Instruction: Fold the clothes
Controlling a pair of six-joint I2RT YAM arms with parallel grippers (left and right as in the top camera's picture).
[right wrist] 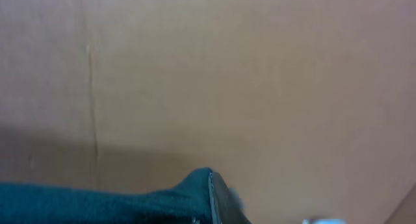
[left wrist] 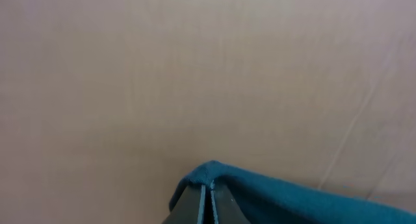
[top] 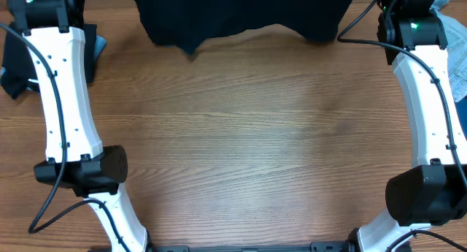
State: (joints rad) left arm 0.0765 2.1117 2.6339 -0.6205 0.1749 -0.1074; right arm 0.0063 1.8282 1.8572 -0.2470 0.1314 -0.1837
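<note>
the step in hand looks like laying the garment out before any fold. the dark navy shirt (top: 241,14) is hanging at the far edge of the worktop (top: 248,135), stretched between the two arms. the left hand (left wrist: 205,191) is pinching a fold of it, jaws closed tight on the cloth. the right hand (right wrist: 209,185) is gripping the other side the same way. next, i judge, both are needing to draw it evenly toward the near edge and lower it flat, without twist.
</note>
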